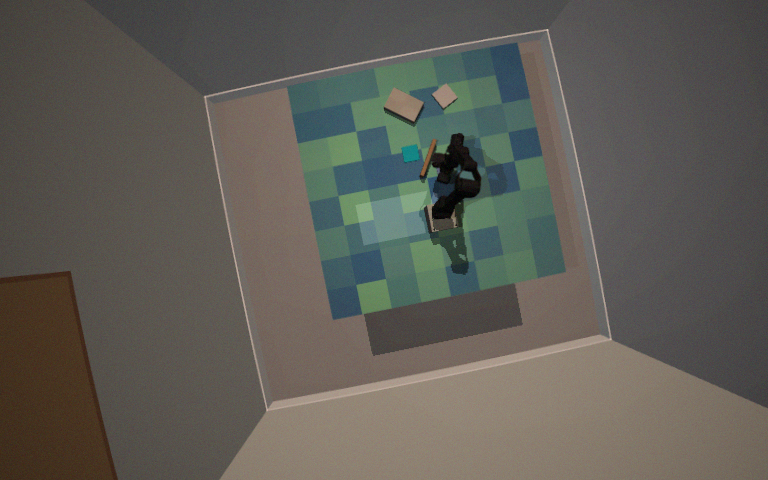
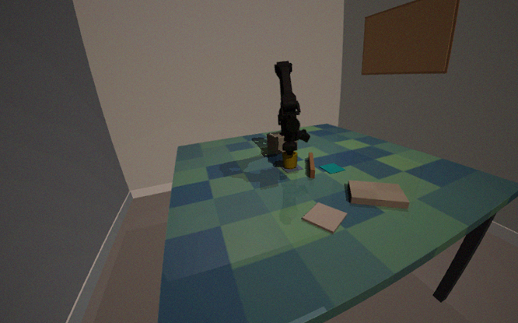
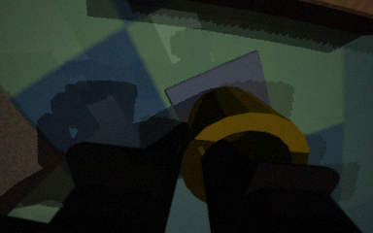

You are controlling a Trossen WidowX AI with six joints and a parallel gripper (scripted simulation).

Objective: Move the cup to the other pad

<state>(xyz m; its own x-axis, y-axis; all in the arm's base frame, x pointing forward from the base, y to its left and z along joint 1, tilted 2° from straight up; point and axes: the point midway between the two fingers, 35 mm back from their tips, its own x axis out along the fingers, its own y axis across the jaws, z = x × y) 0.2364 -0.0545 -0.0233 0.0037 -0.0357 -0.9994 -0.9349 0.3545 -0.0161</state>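
The yellow cup (image 2: pixel 289 160) (image 3: pixel 287 141) stands upright on the purple-grey pad (image 2: pixel 297 169) (image 3: pixel 219 80). My gripper (image 2: pixel 289 153) (image 3: pixel 193 128) is low at the cup's rim. One finger is inside the cup and the other outside, with the wall between them; it looks shut on that wall. The inside of the cup is dark and partly covered by a finger, so I cannot see the marbles. The arm hides the cup in the top view. The teal pad (image 1: pixel 410 153) (image 2: pixel 332 168) lies bare on the table.
An orange-brown bar (image 1: pixel 428 158) (image 2: pixel 311 164) (image 3: pixel 350 4) lies between the two pads. A pale thick block (image 1: pixel 403 105) (image 2: pixel 378 194) and a thin pale tile (image 1: pixel 445 96) (image 2: pixel 324 216) lie farther off. The pale block (image 2: pixel 275 143) under the arm is its base.
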